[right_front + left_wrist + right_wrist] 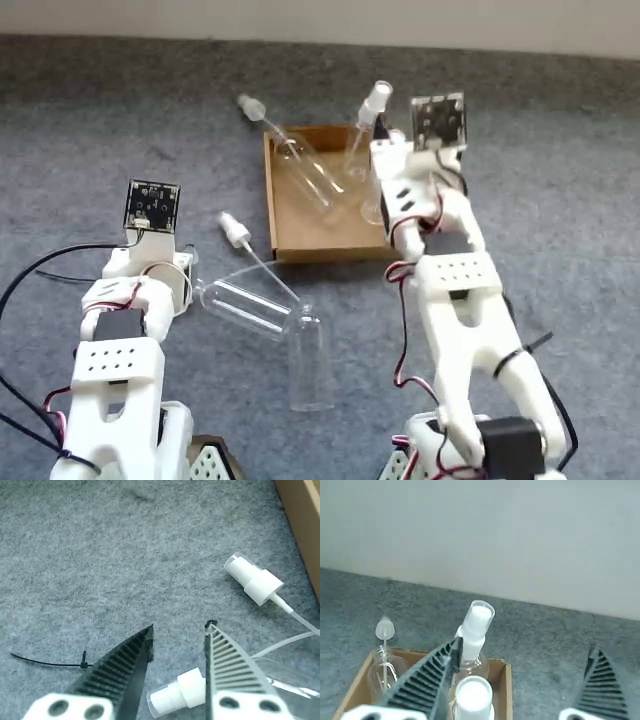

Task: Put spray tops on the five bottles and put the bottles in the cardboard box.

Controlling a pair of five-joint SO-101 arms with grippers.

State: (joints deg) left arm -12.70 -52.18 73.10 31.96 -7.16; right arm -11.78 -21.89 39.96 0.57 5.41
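The cardboard box point(283, 205) holds three clear bottles with white spray tops: one lying flat point(305, 165), one leaning on the far wall point(362, 135) and one under my right gripper point(385, 185). That gripper point(525, 647) hangs open above the box, over two white tops point(476, 622) point(472, 695). On the carpet lies an uncapped bottle point(245, 303). Its white top point(177, 692) lies between the fingers of my open left gripper point(177, 635) point(185, 283). A loose spray top point(252, 580) point(235, 230) with a long tube lies just beyond. Another bottle point(310, 362) lies nearer the front.
Grey carpet covers the table. A black cable tie point(55, 662) lies beside my left gripper. The box edge point(300, 520) stands close to the loose spray top. A pale wall point(480, 535) rises behind the table.
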